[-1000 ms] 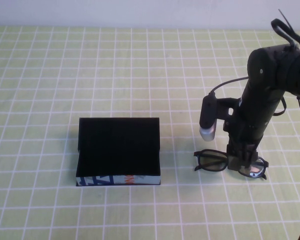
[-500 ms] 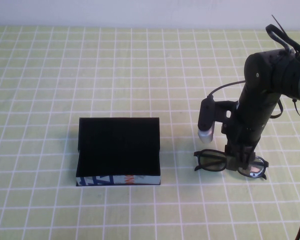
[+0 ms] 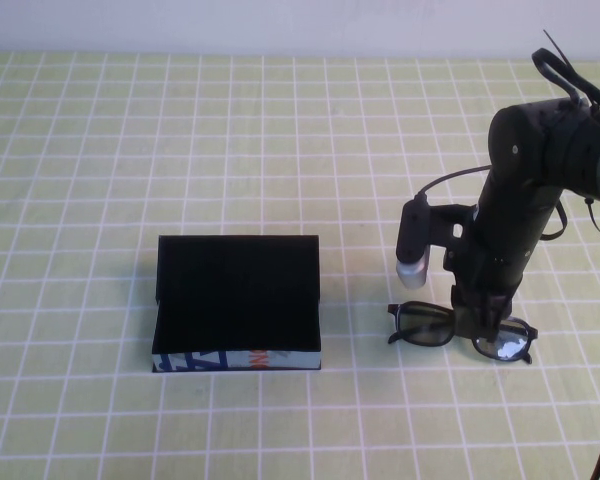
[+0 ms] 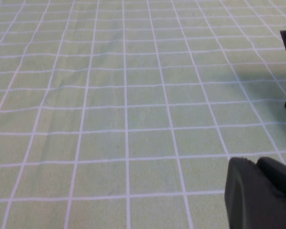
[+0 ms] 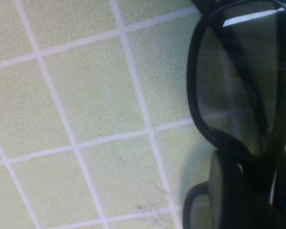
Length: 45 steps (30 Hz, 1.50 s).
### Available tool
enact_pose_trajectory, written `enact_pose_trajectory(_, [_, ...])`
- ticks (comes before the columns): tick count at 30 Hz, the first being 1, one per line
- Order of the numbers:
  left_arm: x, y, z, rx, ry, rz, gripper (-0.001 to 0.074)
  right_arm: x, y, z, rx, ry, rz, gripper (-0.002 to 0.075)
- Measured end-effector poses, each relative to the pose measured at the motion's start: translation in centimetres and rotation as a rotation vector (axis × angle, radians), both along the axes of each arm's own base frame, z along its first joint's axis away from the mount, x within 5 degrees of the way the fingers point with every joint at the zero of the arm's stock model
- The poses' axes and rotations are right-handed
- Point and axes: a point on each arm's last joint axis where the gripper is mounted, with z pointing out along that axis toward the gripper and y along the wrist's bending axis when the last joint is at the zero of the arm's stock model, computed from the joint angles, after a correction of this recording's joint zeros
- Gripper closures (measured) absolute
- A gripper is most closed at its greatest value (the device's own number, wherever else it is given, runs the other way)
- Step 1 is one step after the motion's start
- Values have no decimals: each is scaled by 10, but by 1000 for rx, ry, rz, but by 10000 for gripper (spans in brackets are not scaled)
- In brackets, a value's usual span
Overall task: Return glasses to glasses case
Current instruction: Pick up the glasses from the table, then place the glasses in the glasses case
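On the right side of the table (image 3: 280, 120), the right gripper (image 3: 480, 318) points straight down onto the middle of the glasses (image 3: 460, 334), at the bridge between the two lenses. Its fingers stand narrow, with the frame between them; the high view shows them at the frame but not whether they press it, and in the right wrist view a dark finger (image 5: 229, 191) lies just beside the rim of one lens, so contact looks likely but a firm grip cannot be confirmed. The glasses lie flat on the green checked cloth, long axis running left to right across the table, slightly tilted so the right lens sits nearer the robot than the left. One lens shows clear on each side of the gripper; the folded temples cannot be made out. The case (image 3: 238, 303) rests well apart to the left of the glasses, near the table's centre. It stands open, black lid raised toward the far side, black interior exposed, and its patterned blue front wall faces the robot; its long axis also runs left to right. The left gripper (image 4: 260, 193) appears only as a dark edge in the left wrist view, above bare cloth with a corner of the case at the frame edge; its fingers are fully shut, with nothing between them.
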Motion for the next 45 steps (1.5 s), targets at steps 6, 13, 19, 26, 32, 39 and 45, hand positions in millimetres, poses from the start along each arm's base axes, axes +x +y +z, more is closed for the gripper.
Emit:
enact_pose_trajectory(6, [0, 0, 0, 0, 0, 0, 737, 0, 0, 0, 0, 2, 0, 634])
enact_pose_trajectory(13, [0, 0, 0, 0, 0, 0, 737, -2, 0, 2, 2, 34, -1, 709])
enact_pose_trajectory(19, [0, 0, 0, 0, 0, 0, 737, -10, 6, 13, -5, 32, 28, 719])
enact_pose_trajectory(26, [0, 0, 0, 0, 0, 0, 737, -19, 48, 70, 31, -145, 117, 720])
enact_pose_trajectory(32, [0, 0, 0, 0, 0, 0, 737, -37, 96, 97, 77, -231, 228, 720])
enact_pose_trajectory(39, [0, 0, 0, 0, 0, 0, 737, -53, 156, 90, 110, -232, 289, 720])
enact_pose_trajectory(45, [0, 0, 0, 0, 0, 0, 737, -57, 190, 74, 116, -226, 321, 720])
